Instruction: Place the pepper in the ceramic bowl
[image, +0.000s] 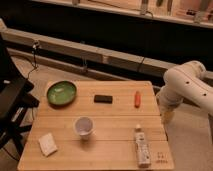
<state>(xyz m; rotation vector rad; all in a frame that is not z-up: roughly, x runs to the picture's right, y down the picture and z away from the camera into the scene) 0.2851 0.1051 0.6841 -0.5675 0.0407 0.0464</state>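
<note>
- Pepper (137, 99) lies near the tabletop's (115, 131) far-right corner.
- Tool (165, 116) hangs just off the right edge, apart from it; grip state, can't tell.
- Ceramic bowl (61, 93): far-left corner.

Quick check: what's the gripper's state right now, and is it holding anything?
Gripper: low beside the right edge of the table; open or closed cannot be told. The pepper lies on the table, apart from it.
</note>
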